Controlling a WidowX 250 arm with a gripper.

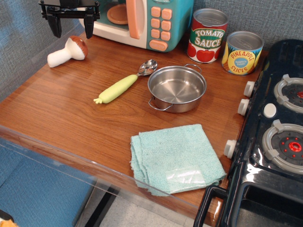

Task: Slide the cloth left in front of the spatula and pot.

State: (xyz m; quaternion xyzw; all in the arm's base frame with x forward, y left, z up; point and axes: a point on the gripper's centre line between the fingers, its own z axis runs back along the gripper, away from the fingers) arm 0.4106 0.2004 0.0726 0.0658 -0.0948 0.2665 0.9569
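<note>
Cloth (176, 158) lies flat at counter (61, 109) front-right, diagonally well apart from gripper (72, 28) hanging back-left, fingers (56, 26) wide, empty.

Teal cloth (176, 158) — before pot (177, 88), spatula (125, 82) leftward

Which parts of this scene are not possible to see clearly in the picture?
1. Claw: its top is cut off by the upper edge.
2. Stove: right side and front are cut off by the picture's edges.
3. Microwave: top cut off; the claw covers its left part.
4. Pineapple can: small label text unreadable.
5. Cloth: underside hidden.
</note>
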